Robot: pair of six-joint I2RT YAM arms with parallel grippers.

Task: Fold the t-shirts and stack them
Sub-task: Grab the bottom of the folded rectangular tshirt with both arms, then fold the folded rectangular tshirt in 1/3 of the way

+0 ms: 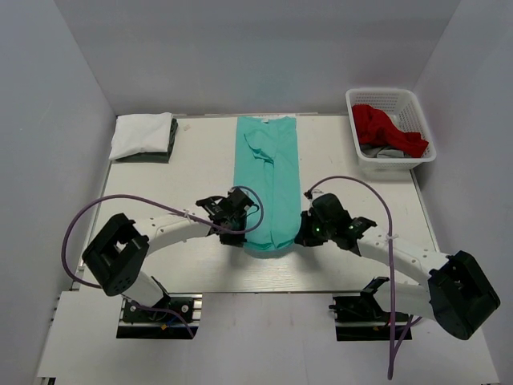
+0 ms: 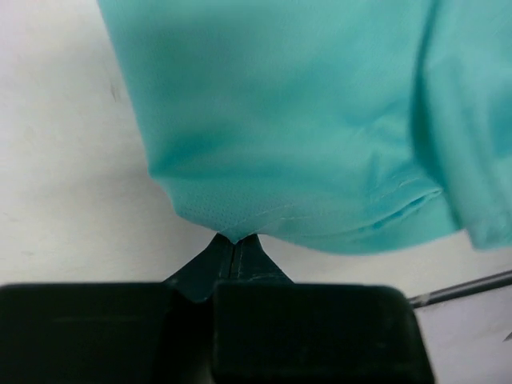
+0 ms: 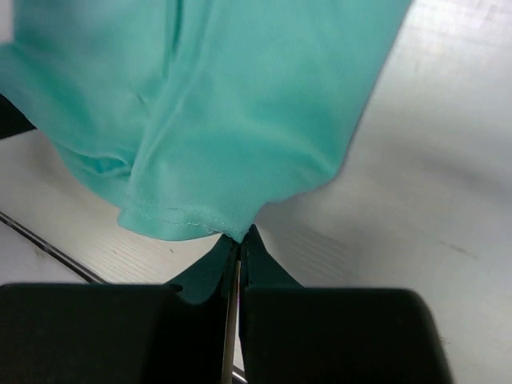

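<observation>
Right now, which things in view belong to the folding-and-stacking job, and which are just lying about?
Job in hand:
teal-green t-shirt, near corners pinched by left gripper and right gripper
white t-shirt, folded, on dark grey t-shirt
red t-shirt, unfolded

Just lying about:
white lattice basket holding the red one
purple cables

L hand [image 2: 234, 250] at btm ctr, fingers pressed together, pinching a hem corner of the teal t-shirt [image 2: 304, 120]. Cloth spreads up & R, creased on R side, over white tabletop [image 2: 64, 184]. Thin dark line [image 2: 460, 288] lower R.
</observation>
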